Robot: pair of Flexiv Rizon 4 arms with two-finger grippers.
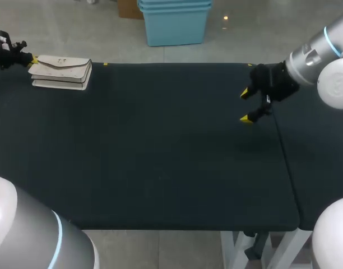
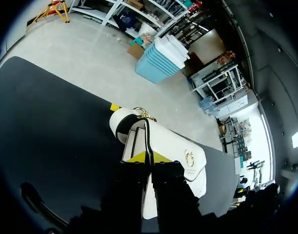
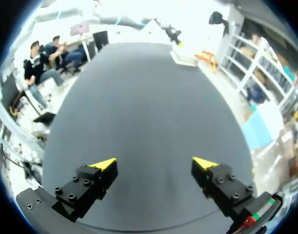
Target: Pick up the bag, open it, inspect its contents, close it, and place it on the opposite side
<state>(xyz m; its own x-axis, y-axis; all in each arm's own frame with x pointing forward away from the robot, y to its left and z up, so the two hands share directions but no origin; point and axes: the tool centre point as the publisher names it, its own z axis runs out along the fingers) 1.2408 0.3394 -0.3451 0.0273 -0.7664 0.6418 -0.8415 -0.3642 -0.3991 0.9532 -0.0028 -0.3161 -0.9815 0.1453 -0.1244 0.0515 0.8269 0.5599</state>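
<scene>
Our left gripper (image 2: 150, 157) pinches the white handbag (image 1: 62, 72) by its end, upper left of the frame on the black table (image 1: 160, 145); our right gripper (image 1: 247, 105) hovers upper right, fingers spread wide

Bag (image 1: 60, 73) on bench (image 1: 160, 162), far-left corner, along the back edge. Left gripper (image 2: 150, 158) at the bag's left end, fingers (image 2: 137, 157) pinching the bag's end between them. Right gripper (image 1: 246, 105) over the bench's right side, back half, fingers spread, well apart from the bag.
</scene>
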